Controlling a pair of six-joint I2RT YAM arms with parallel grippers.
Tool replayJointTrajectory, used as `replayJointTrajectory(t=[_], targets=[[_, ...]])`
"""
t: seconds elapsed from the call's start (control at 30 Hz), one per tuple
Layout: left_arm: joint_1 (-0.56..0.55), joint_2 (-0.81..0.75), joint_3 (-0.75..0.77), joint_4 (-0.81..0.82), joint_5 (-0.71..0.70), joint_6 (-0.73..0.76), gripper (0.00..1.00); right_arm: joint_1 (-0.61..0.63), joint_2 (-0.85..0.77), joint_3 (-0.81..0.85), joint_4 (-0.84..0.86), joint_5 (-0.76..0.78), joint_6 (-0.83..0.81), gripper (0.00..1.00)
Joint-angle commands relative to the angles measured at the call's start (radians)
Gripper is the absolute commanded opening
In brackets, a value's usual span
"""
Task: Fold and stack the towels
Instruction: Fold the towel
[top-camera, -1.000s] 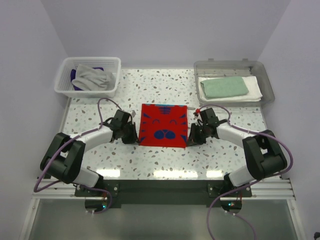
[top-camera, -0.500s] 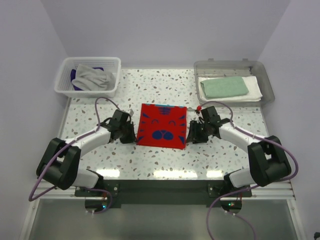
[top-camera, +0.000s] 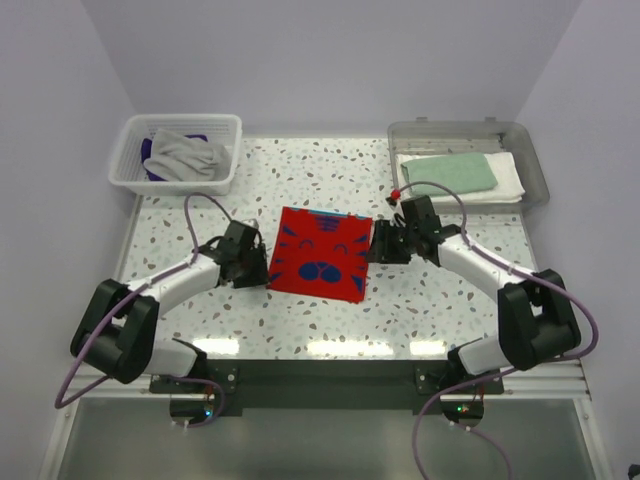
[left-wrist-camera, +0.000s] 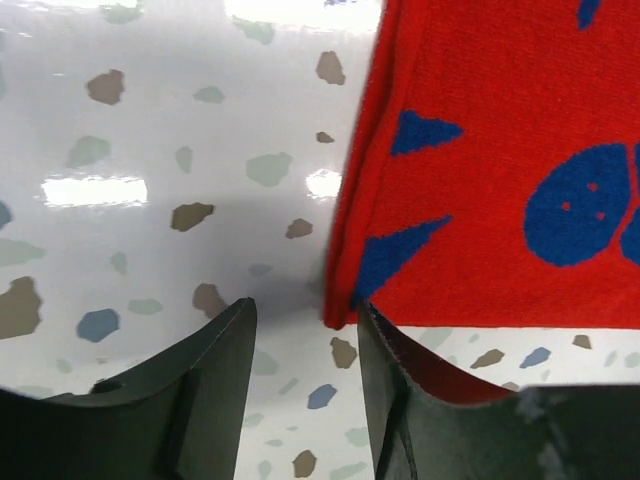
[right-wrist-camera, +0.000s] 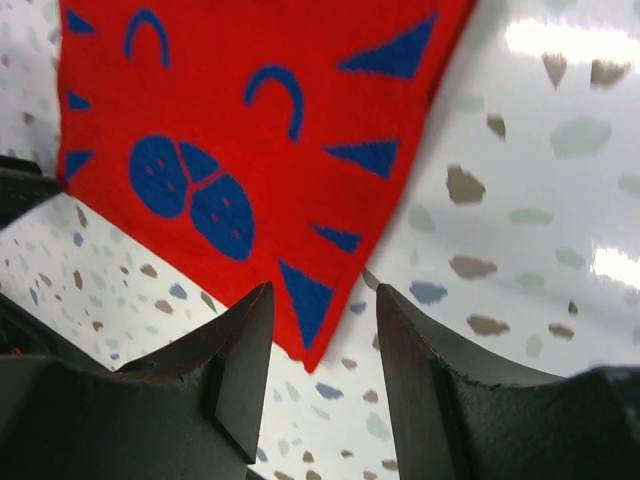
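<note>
Red towel (left-wrist-camera: 500, 130): soft knitted cloth, matt, fine ribbed weave. Table (left-wrist-camera: 150, 120): speckled stone-look top, smooth and glossy (lamp glare on it). My fingers (left-wrist-camera: 200, 400): dark, matt, plastic-looking. Basket (top-camera: 170, 186): white plastic.

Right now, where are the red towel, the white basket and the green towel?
red towel (top-camera: 320, 255): top view, its middle.
white basket (top-camera: 170, 186): top view, its front wall.
green towel (top-camera: 448, 173): top view, its middle.

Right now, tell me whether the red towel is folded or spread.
Folded. The red towel lies flat as a neat square, and the left wrist view shows its edge doubled.
</note>
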Motion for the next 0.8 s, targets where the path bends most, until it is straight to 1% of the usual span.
replayJointTrajectory(t=[0.0,0.03,0.07,0.17,0.27,0.3,0.4,0.47,0.5,0.63,0.77], targets=[[-0.001,-0.048,0.049,-0.082,-0.110,0.004,0.54,0.012,0.042,0.084,0.096,-0.018,-0.014,0.49],[-0.001,-0.064,0.064,-0.094,-0.117,0.007,0.59,0.012,0.072,0.095,0.101,-0.018,-0.014,0.47],[-0.001,-0.074,0.078,-0.104,-0.117,0.010,0.60,0.014,0.086,0.113,0.111,-0.019,-0.014,0.44],[-0.009,-0.097,0.158,-0.116,-0.095,0.013,0.61,0.015,0.141,0.135,0.158,-0.022,0.003,0.38],[-0.049,-0.066,0.193,-0.085,-0.050,0.011,0.60,0.017,0.195,0.147,0.188,-0.018,0.012,0.36],[-0.079,-0.049,0.211,-0.070,-0.041,0.011,0.59,0.017,0.204,0.145,0.200,-0.018,0.021,0.36],[-0.122,0.033,0.224,-0.039,-0.015,0.013,0.54,0.020,0.247,0.147,0.225,-0.024,0.028,0.36],[-0.132,0.082,0.210,-0.016,-0.019,0.011,0.47,0.021,0.258,0.145,0.234,-0.019,0.028,0.36],[-0.133,0.108,0.189,0.000,-0.018,0.011,0.40,0.021,0.269,0.144,0.237,-0.019,0.026,0.36],[-0.133,0.141,0.126,0.016,-0.025,0.002,0.28,0.021,0.293,0.138,0.237,-0.002,0.017,0.36],[-0.133,0.124,0.040,0.016,-0.013,-0.033,0.26,0.021,0.312,0.115,0.234,0.010,0.009,0.35]])
